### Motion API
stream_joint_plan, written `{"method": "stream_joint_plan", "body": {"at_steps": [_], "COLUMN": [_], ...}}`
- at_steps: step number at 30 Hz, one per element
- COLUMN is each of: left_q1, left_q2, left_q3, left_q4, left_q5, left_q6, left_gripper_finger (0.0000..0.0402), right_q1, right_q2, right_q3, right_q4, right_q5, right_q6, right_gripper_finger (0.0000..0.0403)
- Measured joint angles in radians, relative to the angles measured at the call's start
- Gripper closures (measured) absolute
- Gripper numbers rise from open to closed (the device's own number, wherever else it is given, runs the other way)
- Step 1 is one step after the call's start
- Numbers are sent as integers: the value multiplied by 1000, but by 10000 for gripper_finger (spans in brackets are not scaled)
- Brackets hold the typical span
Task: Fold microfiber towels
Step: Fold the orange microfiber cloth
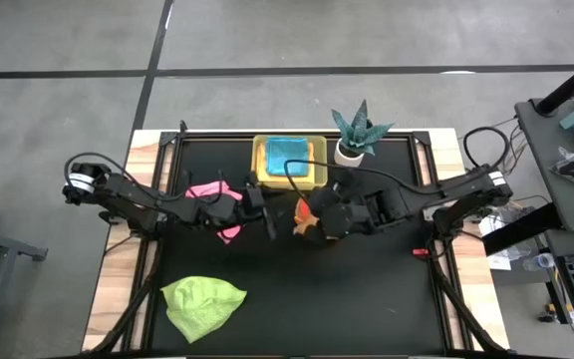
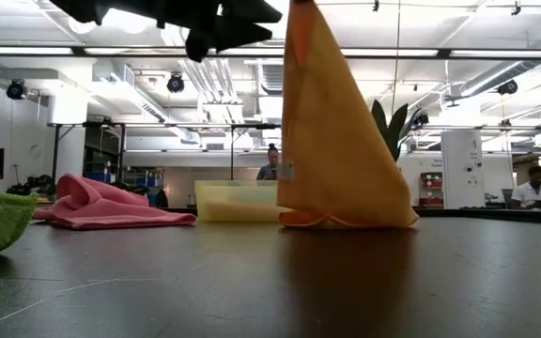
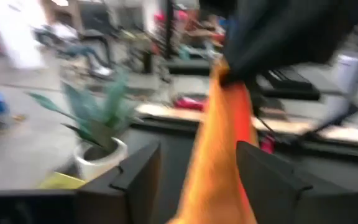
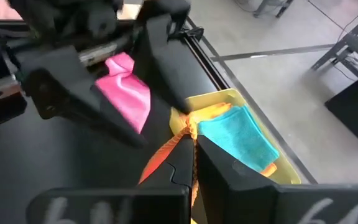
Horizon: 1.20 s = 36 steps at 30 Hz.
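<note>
Hanging orange towel [image 2: 341, 141], mid-table
Right gripper [image 4: 191, 138] pinches its top; left gripper [image 3: 197, 168] (fingers spread) should clamp a lower corner

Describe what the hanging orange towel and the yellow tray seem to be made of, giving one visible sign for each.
Orange towel: soft matte cloth, probably microfiber; it hangs in a limp cone with its folds resting on the table. Yellow tray: probably translucent plastic; its wall looks pale and smooth with straight rigid edges, though the finish is hard to judge.

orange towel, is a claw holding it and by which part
The right claw is shut on the orange towel, pinching its top corner so it hangs in a cone with its lower edge on the table. The left claw is open around the hanging cloth, not gripping.
</note>
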Motion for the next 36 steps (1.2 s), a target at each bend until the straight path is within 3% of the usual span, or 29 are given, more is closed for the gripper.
{"method": "stream_joint_plan", "body": {"at_steps": [6,13,20,24,30,36], "left_q1": [14,24,29,28,29,28], "left_q2": [2,131,250,255,235,202], "left_q3": [0,24,86,81,78,77], "left_q4": [43,211,227,194,83,60], "left_q5": [-22,11,-103,-128,-193,-193], "left_q6": [30,39,62,63,62,99], "left_gripper_finger": [173,172,175,205,284,359], "right_q1": [-24,-25,-25,-19,23,85], "right_q2": [-2,-2,-1,-2,-39,-87], "right_q3": [0,8,8,8,8,8], "right_q4": [21,46,42,38,28,-5], "right_q5": [-4,-5,-5,-4,-5,-5], "right_q6": [-12,-34,-39,-63,-76,-62], "right_gripper_finger": [394,394,394,394,394,394]}}
